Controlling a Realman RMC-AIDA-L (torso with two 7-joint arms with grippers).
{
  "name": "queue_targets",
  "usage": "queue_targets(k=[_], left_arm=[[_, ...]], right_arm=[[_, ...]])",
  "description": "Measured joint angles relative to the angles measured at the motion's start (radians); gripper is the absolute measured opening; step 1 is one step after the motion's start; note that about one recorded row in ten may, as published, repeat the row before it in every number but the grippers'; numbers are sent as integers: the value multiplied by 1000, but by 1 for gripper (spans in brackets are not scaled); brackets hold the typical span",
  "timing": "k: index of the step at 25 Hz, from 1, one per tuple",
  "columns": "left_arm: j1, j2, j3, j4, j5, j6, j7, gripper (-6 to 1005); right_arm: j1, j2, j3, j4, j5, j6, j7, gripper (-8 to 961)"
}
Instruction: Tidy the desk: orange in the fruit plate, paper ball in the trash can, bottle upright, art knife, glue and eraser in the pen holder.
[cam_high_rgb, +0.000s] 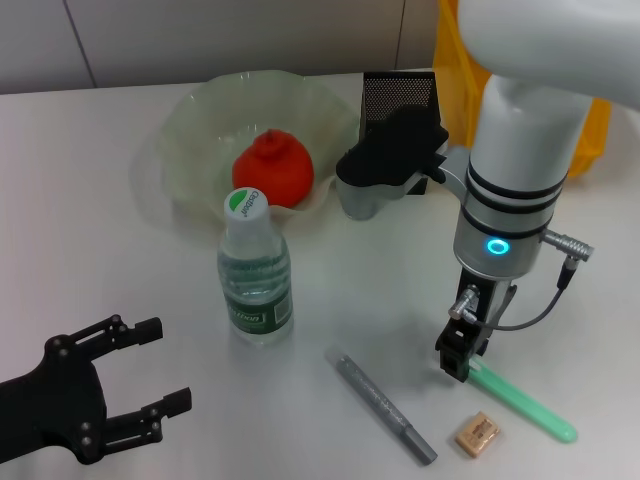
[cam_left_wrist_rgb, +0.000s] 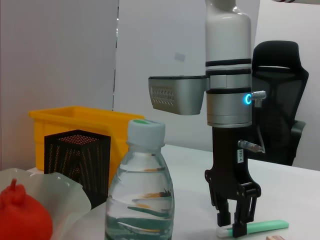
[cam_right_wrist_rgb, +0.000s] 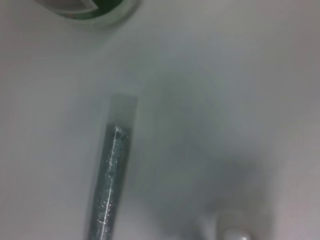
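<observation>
While the orange sits in the plate and the bottle stands, the right tool straddles the green stick, fingers narrow but seemingly not yet clamped. Next, judged: close, lift, carry to the holder. The left tool idles wide open.

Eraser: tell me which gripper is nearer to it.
Right. The right gripper stands just beside the eraser, down at the green stick; the left gripper hovers far across the table.

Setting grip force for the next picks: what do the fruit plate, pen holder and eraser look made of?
Fruit plate: thin translucent pale-green plastic, probably; the table shows through its ruffled rim. Pen holder: black metal mesh, matte, see-through perforated walls. Eraser: tan block, matte, looks like rubber, though that is unsure.
</observation>
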Motion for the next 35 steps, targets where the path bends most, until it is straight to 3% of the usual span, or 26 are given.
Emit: queue_targets(k=[17,24,29,30,32,34,35], left_arm=[[-6,0,0,-9,0,-12,0,803],[-7,-1,-1,-9,0,-16,0,803],[-7,-1,-2,-9,0,-17,0,802],[-7,-1,-2,-9,-1,-17,0,802],[-7,-1,-2,-9,-1,-17,0,802],[-7,-1,-2,-9,-4,-19,0,802],[-7,-1,-2,-9,-4,-19,0,800]], right_arm=[[4,0,-19,31,29,5,-16,192],[-21,-10,12,-57,23,-41,-16,168],[-41,-14,128,-184,-62,-111,-42,168],[-49,-14,200,-250,-121,-129,-67,168],[-55,-14,239,-285,-147,-131,-81,168],[-67,-15,372,-398,-217,-118,-144,168],[-67,-15,372,-398,-217,-118,-144,168]])
